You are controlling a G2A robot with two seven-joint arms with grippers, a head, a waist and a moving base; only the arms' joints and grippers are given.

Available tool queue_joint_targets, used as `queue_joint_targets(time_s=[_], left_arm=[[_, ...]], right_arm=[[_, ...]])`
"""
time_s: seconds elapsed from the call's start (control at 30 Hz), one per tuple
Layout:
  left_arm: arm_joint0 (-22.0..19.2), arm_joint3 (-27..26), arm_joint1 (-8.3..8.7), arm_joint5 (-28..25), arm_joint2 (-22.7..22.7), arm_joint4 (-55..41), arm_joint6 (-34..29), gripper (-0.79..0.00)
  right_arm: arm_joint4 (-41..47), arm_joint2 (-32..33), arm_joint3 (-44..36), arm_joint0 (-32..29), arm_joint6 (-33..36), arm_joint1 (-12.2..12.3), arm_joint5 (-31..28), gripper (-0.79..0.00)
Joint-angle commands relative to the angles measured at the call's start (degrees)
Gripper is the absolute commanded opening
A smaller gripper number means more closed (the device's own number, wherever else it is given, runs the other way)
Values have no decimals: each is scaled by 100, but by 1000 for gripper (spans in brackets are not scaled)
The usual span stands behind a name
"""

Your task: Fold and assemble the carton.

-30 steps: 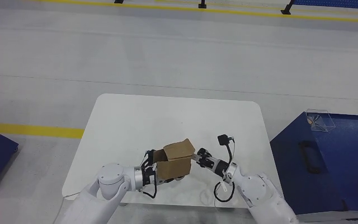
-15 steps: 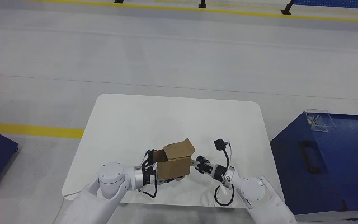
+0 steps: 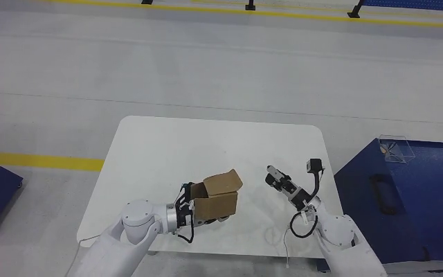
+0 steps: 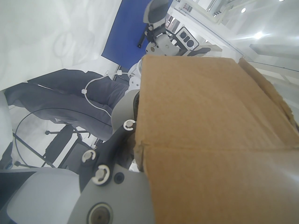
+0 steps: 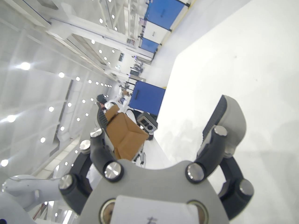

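Top view: the left gripper (image 3: pixel 188 208) is closed on the carton (image 3: pixel 218 197), gripping the near side wall, its fingers reaching along it. Left wrist view confirms this: one dark finger (image 4: pixel 120 138) lies flat against the outside of the brown wall at the carton's (image 4: pixel 210 129) corner crease, while the opposing finger is hidden behind the cardboard. The carton is partly formed, with its side walls standing square. One top flap (image 3: pixel 223 182) is raised and tilted away from the left gripper, and its edge looks slightly ragged in the left wrist view. The carton sits over the near part of the white table (image 3: pixel 173 145); I cannot tell whether its underside touches the surface. The right gripper (image 3: pixel 272 174) is on the side of the carton opposite the left gripper, well apart from it and touching nothing. Right wrist view shows the right gripper (image 5: pixel 161 110) with its two fingers spread wide and nothing between them. In that view the carton (image 5: pixel 126 134) is seen farther off, beyond the table (image 5: pixel 233 59) edge line. Beyond the right gripper, farther still from the carton, a blue cart (image 3: pixel 387 201) stands beside the table with a clear container (image 3: pixel 394 147) on its top. A yellow floor line (image 3: pixel 48 162) runs past the table on the carton's other side.
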Motion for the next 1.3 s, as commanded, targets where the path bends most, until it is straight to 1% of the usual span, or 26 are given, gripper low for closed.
queue_joint_targets(time_s=[0.0,0.13,0.17,0.23,0.27,0.33,0.37,0.4,0.43,0.47,0.5,0.53,0.57,0.6,0.63,0.67,0.73,0.77,0.8,0.9,0.97,1.03,1.1,1.2,1.27], left_arm=[[0,0,0,-1,0,0,0,-785],[3,-9,1,1,-8,13,43,-785],[1,-108,-1,192,-43,-22,258,-785],[-37,-580,-9,997,-78,-216,679,-785],[-20,-750,-29,1514,-160,-534,1111,-785],[-26,-1104,-126,2511,-285,-1439,2358,-785],[-4,-1203,-197,2808,-336,-2006,3049,-785],[32,-1261,-286,2945,-360,-2689,3791,-785],[53,-1314,-374,3106,-292,-3347,4520,-785],[84,-1235,-468,3080,-246,-4101,5346,-785],[79,-1183,-566,2965,-127,-4858,6303,-785],[18,-1252,-665,2917,97,-5668,7069,-785],[-74,-1265,-757,2757,292,-6556,7626,-785],[-231,-1171,-831,2366,420,-7215,8379,-785],[-428,-1201,-903,1949,584,-7666,9103,-785],[-589,-1192,-974,1509,718,-8157,9615,-785],[-918,-1039,-1098,694,958,-8837,10567,-785],[-1058,-961,-1157,320,1047,-9143,10870,-785],[-1235,-877,-1202,-30,1147,-9116,11217,-785],[-1551,-705,-1325,-991,1447,-8708,11750,-785],[-1638,-587,-1400,-1390,1632,-8569,11957,-785],[-1738,-356,-1457,-1863,1756,-8233,12226,-785],[-1788,-180,-1514,-2187,1869,-7996,12353,-785],[-1854,278,-1592,-2712,1976,-7632,12669,-785],[-1854,499,-1661,-2815,2042,-7740,12842,-785]], right_arm=[[-76,-8,3,5,11,0,16,0],[-76,-8,3,5,11,0,16,0],[-76,-8,3,5,11,0,16,0],[-76,-8,3,5,11,0,16,0],[-76,-8,3,5,11,0,16,0],[-76,-8,3,5,11,0,16,0],[-76,-8,3,5,11,0,16,0],[-76,-8,3,5,11,0,16,0],[-76,-8,3,5,11,0,16,0],[-76,-8,3,5,11,0,16,0],[-76,-8,3,5,11,0,16,0],[-76,-8,3,5,11,0,16,0],[-76,-8,3,5,11,0,16,0],[-76,-8,3,5,11,0,16,0],[-76,-8,3,5,11,0,16,0],[-76,-8,3,5,11,0,16,0],[-76,-8,3,5,11,0,16,0],[-76,-8,3,5,11,0,16,0],[-76,-8,3,5,11,0,16,0],[-76,-8,3,5,11,0,16,0],[-76,-8,3,5,11,0,16,0],[-76,-8,3,5,11,0,16,0],[-76,-8,3,5,11,0,16,0],[-76,-8,3,5,11,0,16,0],[-76,-8,3,5,11,0,16,0]])
